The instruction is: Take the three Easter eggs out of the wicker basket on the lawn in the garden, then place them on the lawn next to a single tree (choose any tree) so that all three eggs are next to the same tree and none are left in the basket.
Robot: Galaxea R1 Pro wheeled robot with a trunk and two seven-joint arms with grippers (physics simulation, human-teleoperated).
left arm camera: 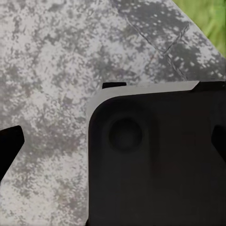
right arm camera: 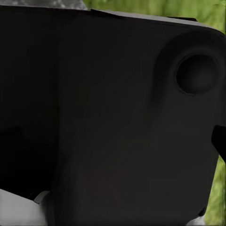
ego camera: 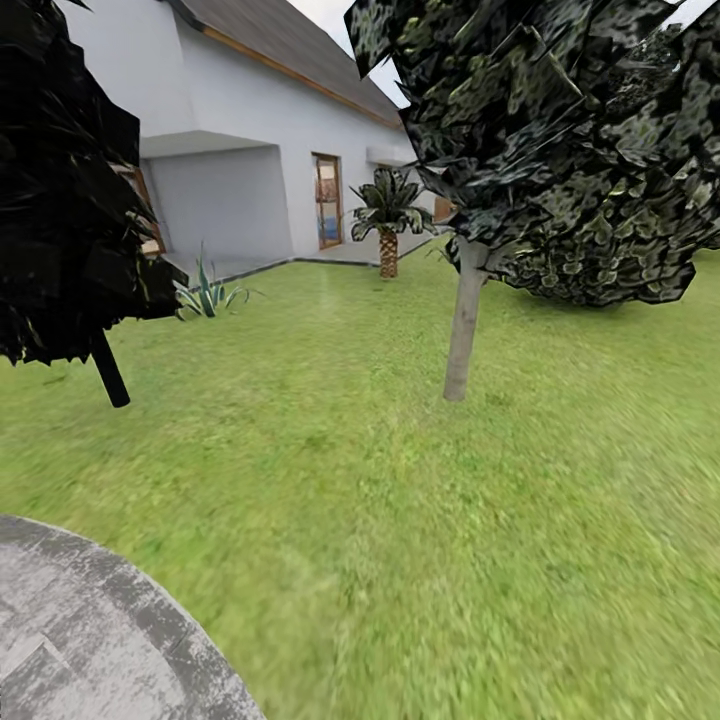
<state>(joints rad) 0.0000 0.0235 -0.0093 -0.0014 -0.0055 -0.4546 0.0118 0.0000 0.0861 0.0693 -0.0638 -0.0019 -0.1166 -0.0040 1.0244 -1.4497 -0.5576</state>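
In transit on the lawn (ego camera: 400, 520), no basket or eggs in frame.
Tree (ego camera: 463, 330) well ahead, candidate drop spot; patio (ego camera: 80, 640) edge near me. Both wrist cams face dark robot body, so I can't tell either claw's state.

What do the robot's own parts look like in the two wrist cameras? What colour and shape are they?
Both wrist views show matt black body panels with rounded corners. The left wrist view's panel has a round, shallow dimple and a pale grey upper edge. The right wrist view's panel has a similar round recess, with white parts below it. I can't make out the claws, any cables or markings.
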